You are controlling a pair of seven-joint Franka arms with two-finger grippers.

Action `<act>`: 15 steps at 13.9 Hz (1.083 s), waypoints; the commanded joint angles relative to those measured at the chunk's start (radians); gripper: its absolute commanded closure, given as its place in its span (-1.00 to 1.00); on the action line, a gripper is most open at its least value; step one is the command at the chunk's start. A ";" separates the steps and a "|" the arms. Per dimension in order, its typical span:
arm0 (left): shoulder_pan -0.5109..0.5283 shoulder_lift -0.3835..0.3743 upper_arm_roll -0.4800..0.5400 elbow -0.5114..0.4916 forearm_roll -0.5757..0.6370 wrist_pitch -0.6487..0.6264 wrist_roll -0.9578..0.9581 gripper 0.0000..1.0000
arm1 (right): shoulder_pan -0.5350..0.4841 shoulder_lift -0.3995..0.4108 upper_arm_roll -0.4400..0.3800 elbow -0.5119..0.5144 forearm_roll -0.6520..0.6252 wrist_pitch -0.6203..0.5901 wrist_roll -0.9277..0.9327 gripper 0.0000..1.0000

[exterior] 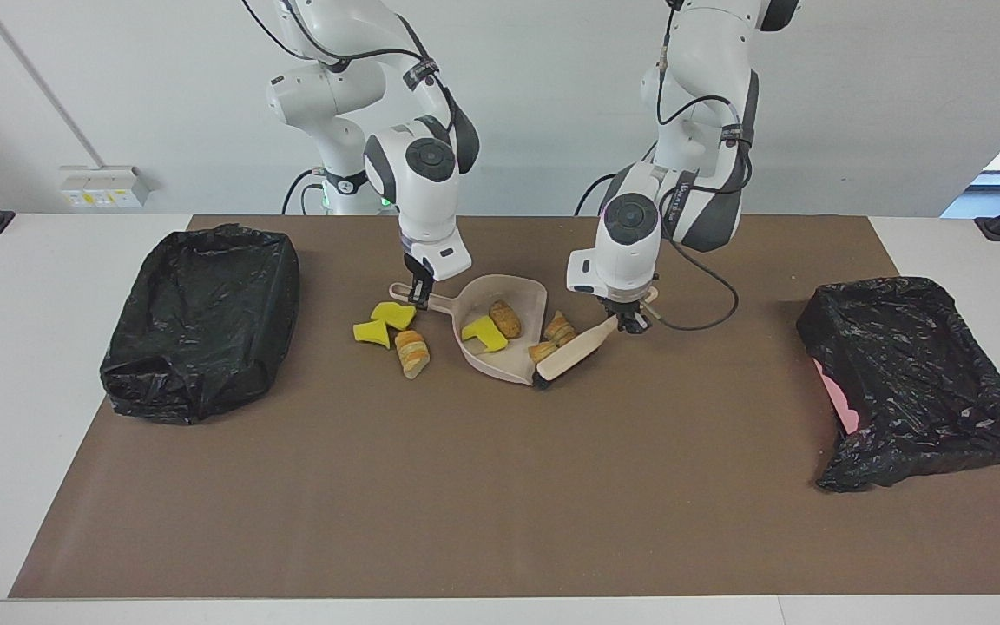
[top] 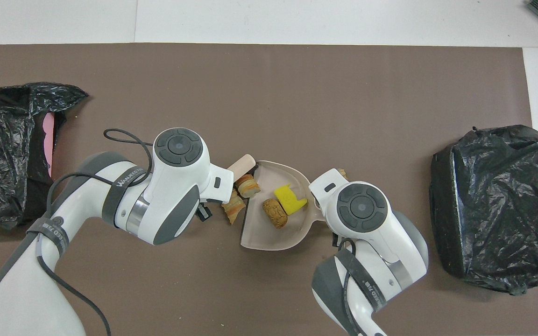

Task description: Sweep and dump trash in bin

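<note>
My right gripper is shut on the handle of the beige dustpan, which lies flat on the mat. In the pan are a yellow sponge chunk and a brown roll. My left gripper is shut on the brush, whose bristle end is at the pan's open edge. Two striped rolls lie at that edge against the brush. Two yellow sponge chunks and a roll lie beside the pan's handle. In the overhead view the wrists hide both grippers; the pan shows.
A black bag-lined bin stands at the right arm's end of the table. Another black-lined bin, with pink showing at its edge, stands at the left arm's end. A brown mat covers the table.
</note>
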 commanded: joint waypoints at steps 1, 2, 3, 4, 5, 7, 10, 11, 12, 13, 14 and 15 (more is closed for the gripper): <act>-0.045 -0.041 0.012 -0.032 -0.108 -0.008 -0.110 1.00 | 0.001 -0.002 0.002 -0.001 0.019 -0.022 0.013 1.00; -0.049 -0.048 0.012 -0.026 -0.121 -0.008 -0.124 1.00 | 0.001 -0.002 0.002 -0.001 0.019 -0.022 0.013 1.00; -0.049 -0.066 0.012 -0.026 -0.127 -0.015 -0.141 1.00 | 0.001 -0.002 0.002 -0.002 0.019 -0.022 0.013 1.00; -0.047 -0.078 0.012 -0.021 -0.145 -0.037 -0.162 1.00 | 0.001 -0.002 0.002 -0.001 0.019 -0.022 0.013 1.00; -0.047 -0.090 0.014 -0.012 -0.179 -0.064 -0.188 1.00 | 0.001 -0.002 0.002 -0.002 0.019 -0.022 0.013 1.00; -0.039 -0.097 0.014 0.007 -0.211 -0.120 -0.224 1.00 | 0.001 -0.002 0.002 -0.002 0.019 -0.022 0.011 1.00; -0.036 -0.113 0.018 -0.010 -0.218 -0.155 -0.370 1.00 | 0.001 -0.002 0.002 -0.002 0.020 -0.020 0.005 1.00; -0.042 -0.124 0.018 -0.024 -0.218 -0.179 -0.477 1.00 | 0.000 -0.002 0.002 -0.002 0.019 -0.020 0.003 1.00; -0.038 -0.144 0.017 -0.051 -0.218 -0.198 -0.609 1.00 | 0.000 -0.002 0.002 -0.002 0.019 -0.018 0.003 1.00; -0.041 -0.161 0.018 -0.079 -0.216 -0.206 -0.668 1.00 | 0.000 0.000 0.002 -0.002 0.019 -0.018 0.003 1.00; -0.045 -0.176 0.018 -0.108 -0.216 -0.191 -0.688 1.00 | 0.000 -0.002 0.002 -0.002 0.019 -0.018 0.002 1.00; -0.050 -0.195 0.018 -0.140 -0.216 -0.184 -0.716 1.00 | 0.000 -0.002 0.002 -0.004 0.019 -0.018 0.002 1.00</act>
